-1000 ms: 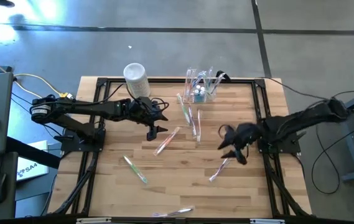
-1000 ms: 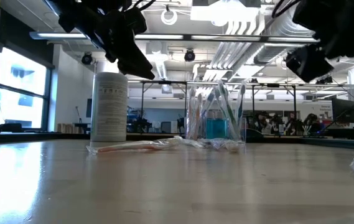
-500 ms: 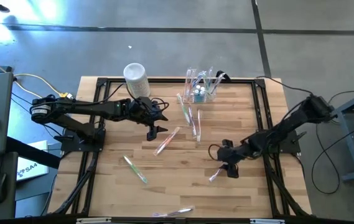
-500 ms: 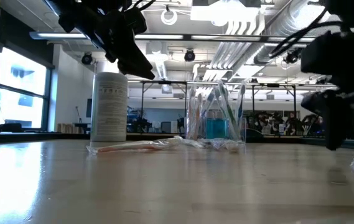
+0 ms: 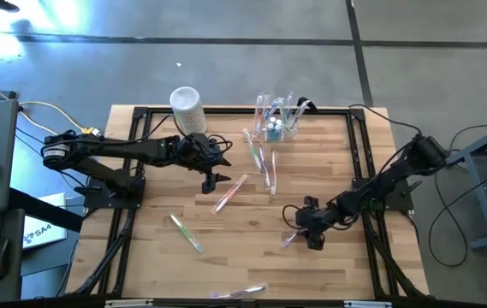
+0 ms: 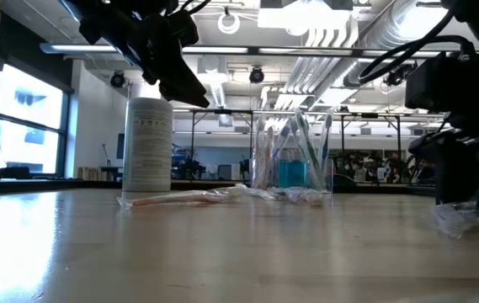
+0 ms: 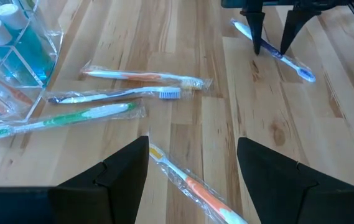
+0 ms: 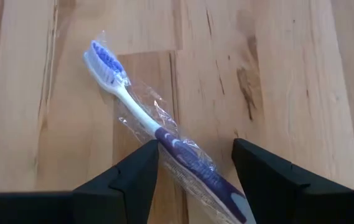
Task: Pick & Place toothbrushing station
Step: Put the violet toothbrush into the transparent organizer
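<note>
The clear toothbrushing station stands at the table's far edge with brushes upright in it; it also shows in the low view and the left wrist view. My left gripper hangs open above an orange wrapped toothbrush, which lies between its fingers in the left wrist view. My right gripper is open and low at the table. Its fingers stand on either side of a purple wrapped toothbrush that lies flat on the wood. My right gripper points down, its open fingers across the purple toothbrush's handle. One finger lies against the clear wrapper at that spot. The toothbrush lies flat on the table, its bristle end clear of the fingers.
A whitish cylinder stands at the far left. Wrapped toothbrushes lie loose: several near the station, a green one at the near left, and one at the near edge. A black frame runs along the table's edges.
My right gripper has come down to the table and gone toward its near and left edges, over the purple toothbrush, staying open. The toothbrush's wrapper has slid a little toward the table's left.
</note>
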`<state>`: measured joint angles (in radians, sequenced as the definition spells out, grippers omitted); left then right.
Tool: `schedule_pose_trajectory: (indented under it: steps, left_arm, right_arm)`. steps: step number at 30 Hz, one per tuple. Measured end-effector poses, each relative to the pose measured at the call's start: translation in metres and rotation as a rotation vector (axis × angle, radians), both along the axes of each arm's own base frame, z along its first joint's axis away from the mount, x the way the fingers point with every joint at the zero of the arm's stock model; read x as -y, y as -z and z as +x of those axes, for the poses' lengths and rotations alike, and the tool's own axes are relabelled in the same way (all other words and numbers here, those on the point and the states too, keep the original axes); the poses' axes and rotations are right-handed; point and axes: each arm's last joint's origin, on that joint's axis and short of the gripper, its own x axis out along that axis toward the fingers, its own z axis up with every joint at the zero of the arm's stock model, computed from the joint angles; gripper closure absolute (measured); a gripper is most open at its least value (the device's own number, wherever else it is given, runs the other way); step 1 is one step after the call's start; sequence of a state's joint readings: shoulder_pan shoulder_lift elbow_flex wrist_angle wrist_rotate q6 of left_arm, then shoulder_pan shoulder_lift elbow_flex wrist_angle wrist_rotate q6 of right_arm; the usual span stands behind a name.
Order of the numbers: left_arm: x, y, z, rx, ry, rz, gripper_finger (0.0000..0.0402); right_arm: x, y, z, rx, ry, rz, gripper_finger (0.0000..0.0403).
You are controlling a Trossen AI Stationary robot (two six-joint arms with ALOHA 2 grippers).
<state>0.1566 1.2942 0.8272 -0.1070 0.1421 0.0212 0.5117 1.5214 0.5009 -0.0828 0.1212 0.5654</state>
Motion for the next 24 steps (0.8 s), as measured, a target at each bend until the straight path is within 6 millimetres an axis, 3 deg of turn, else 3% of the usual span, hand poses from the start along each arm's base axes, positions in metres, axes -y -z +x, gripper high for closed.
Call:
schedule_pose_trajectory:
  steps: [8,13,19,24]
  left_arm:
    - [0.0,0.001,0.001,-0.004,0.0,-0.001,0.0162]
    - [-0.001,0.011,0.005,-0.042,-0.002,-0.01,0.0162]
    - [-0.002,0.025,0.013,-0.091,-0.002,-0.016,0.0162]
    - [-0.003,0.029,0.016,-0.094,-0.001,-0.016,0.0162]
  right_arm:
    - [-0.002,0.001,-0.001,-0.001,-0.002,-0.001,0.0211]
    - [-0.001,0.002,-0.002,-0.006,-0.01,-0.042,0.0268]
    - [0.003,0.003,-0.002,0.007,-0.012,-0.124,0.0378]
    - [0.007,-0.002,-0.001,0.077,-0.033,-0.191,0.0383]
